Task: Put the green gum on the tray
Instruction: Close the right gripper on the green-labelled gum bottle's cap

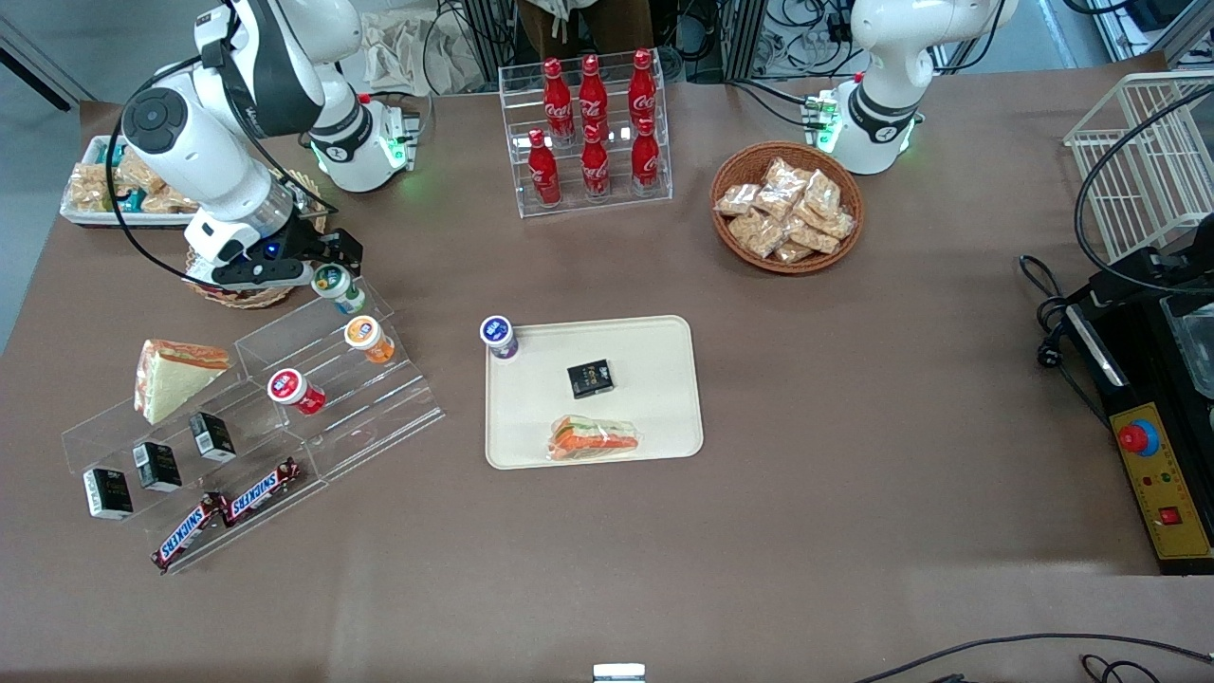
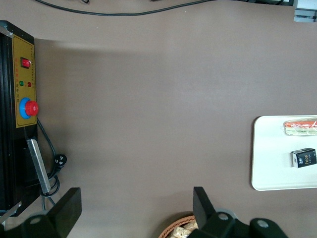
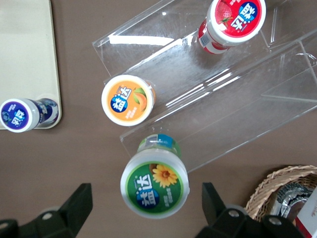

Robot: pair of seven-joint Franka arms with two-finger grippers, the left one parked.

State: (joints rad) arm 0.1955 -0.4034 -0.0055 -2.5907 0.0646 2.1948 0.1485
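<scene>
The green gum point(image 1: 338, 288) point(image 3: 154, 184), a green bottle with a white lid and a green sunflower label, stands upright at the end of the top step of a clear acrylic rack point(image 1: 379, 379). My gripper point(image 1: 332, 270) point(image 3: 146, 198) hangs over it, open, with one finger on each side of the lid and a gap to each. The cream tray point(image 1: 654, 417) point(image 3: 27, 49) point(image 2: 272, 158) lies flat mid-table, nearer the parked arm's end than the rack.
An orange-lidded bottle point(image 1: 368, 338) and a red-lidded one point(image 1: 294, 390) stand on lower rack steps. A purple-lidded bottle point(image 1: 498, 337) stands on the tray's corner; a black box point(image 1: 590, 378) and a wrapped sandwich point(image 1: 595, 439) lie on the tray. A wicker basket point(image 3: 285, 193) sits beside the gum.
</scene>
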